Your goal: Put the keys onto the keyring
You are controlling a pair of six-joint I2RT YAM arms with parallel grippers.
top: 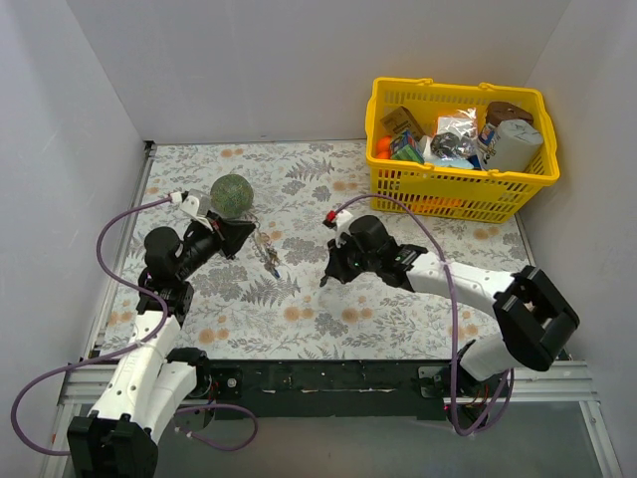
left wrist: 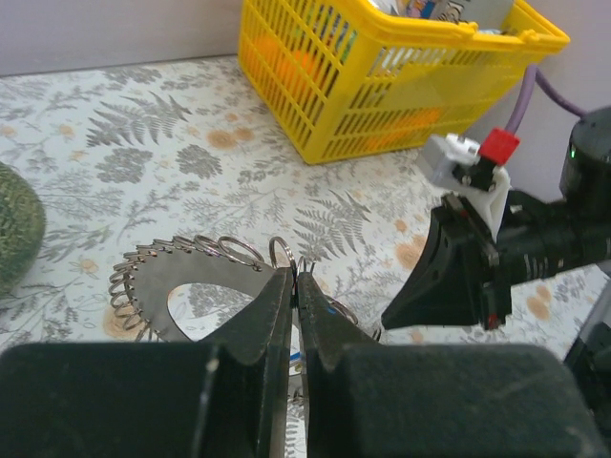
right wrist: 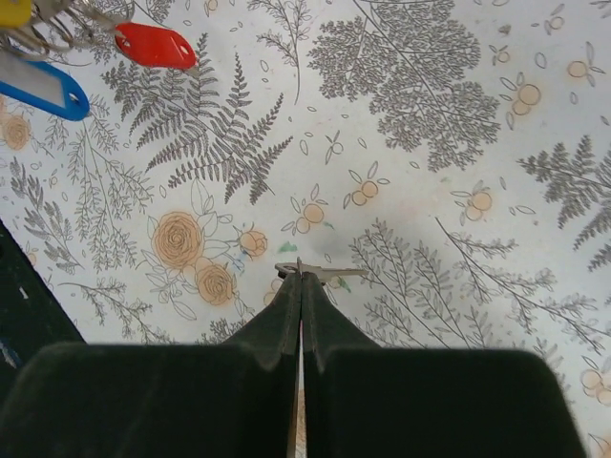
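The keyring [left wrist: 153,286], a grey band with several small wire loops along its edge, hangs just right of my left gripper [left wrist: 296,279]. That gripper is shut, pinching one small loop at the ring's edge. In the top view my left gripper [top: 249,237] sits beside the bunch of keys [top: 267,253]. My right gripper [right wrist: 302,277] is shut on a small plain metal key [right wrist: 329,274], held crosswise just above the cloth. Red [right wrist: 153,45], blue [right wrist: 43,91] and yellow [right wrist: 13,10] key heads lie at that view's far left. My right gripper [top: 326,274] is right of the bunch.
A green ball [top: 231,192] rests just behind the left gripper. A yellow basket [top: 458,179] full of packets stands at the back right. White walls close in the floral cloth [top: 299,319] on three sides. The right gripper's black fingers [left wrist: 449,286] show close by in the left wrist view.
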